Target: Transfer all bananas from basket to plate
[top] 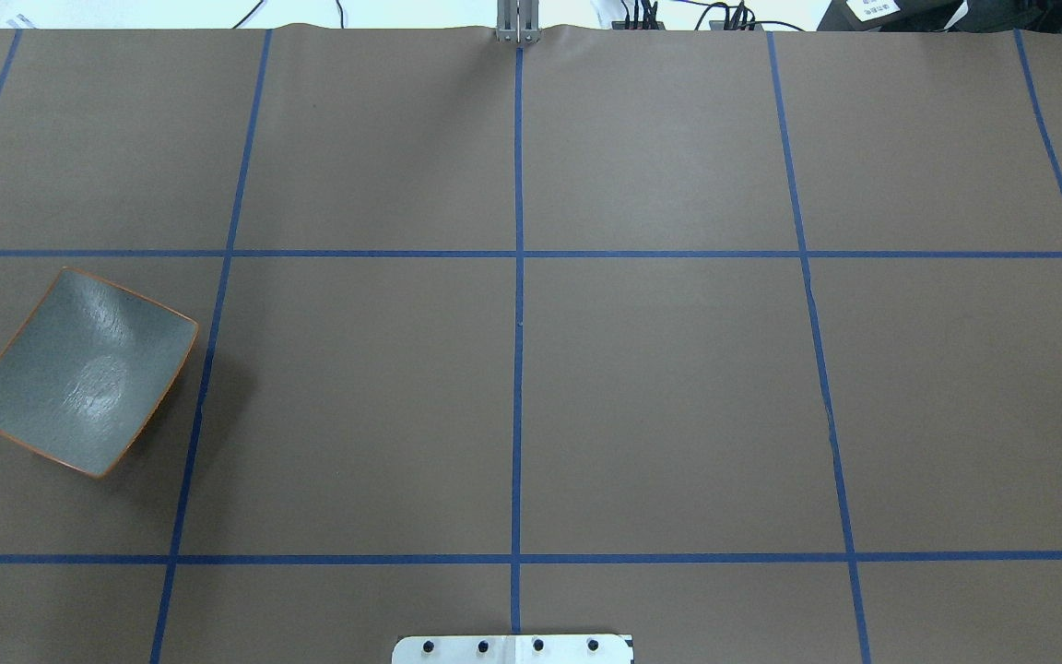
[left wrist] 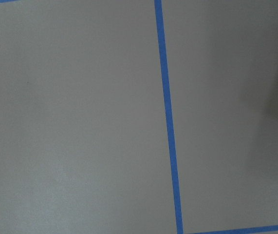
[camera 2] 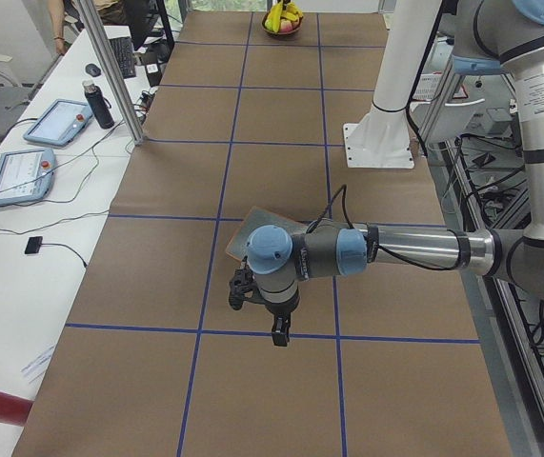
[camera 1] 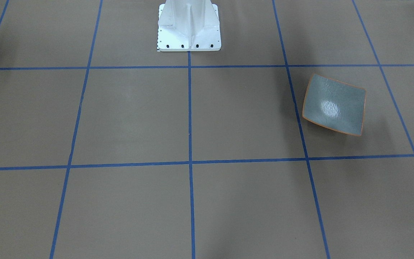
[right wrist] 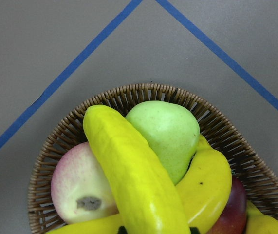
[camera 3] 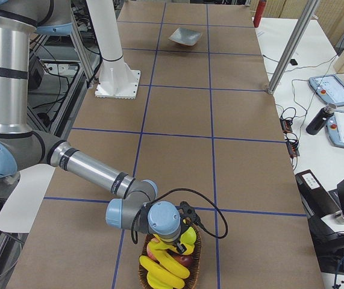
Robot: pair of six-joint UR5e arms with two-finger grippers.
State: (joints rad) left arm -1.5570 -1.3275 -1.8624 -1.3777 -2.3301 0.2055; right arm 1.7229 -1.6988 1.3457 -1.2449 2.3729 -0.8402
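Note:
The grey-green plate (top: 79, 369) with an orange rim lies bare at the table's left end; it also shows in the front view (camera 1: 334, 105). Several yellow bananas (right wrist: 129, 170) lie in a wicker basket (right wrist: 148, 92) at the table's right end (camera 3: 141, 276). My right gripper (right wrist: 157, 230) is down in the basket, its dark tips against both sides of the top banana. My left gripper (camera 2: 260, 314) hangs above the table's left end. I cannot tell whether it is open or shut.
A green pear (right wrist: 168, 131), a pale pink fruit (right wrist: 78, 183) and a dark red fruit (right wrist: 231, 214) share the basket. A white post stands at the table's near edge. Tablets and a bottle (camera 3: 319, 117) lie on the side bench.

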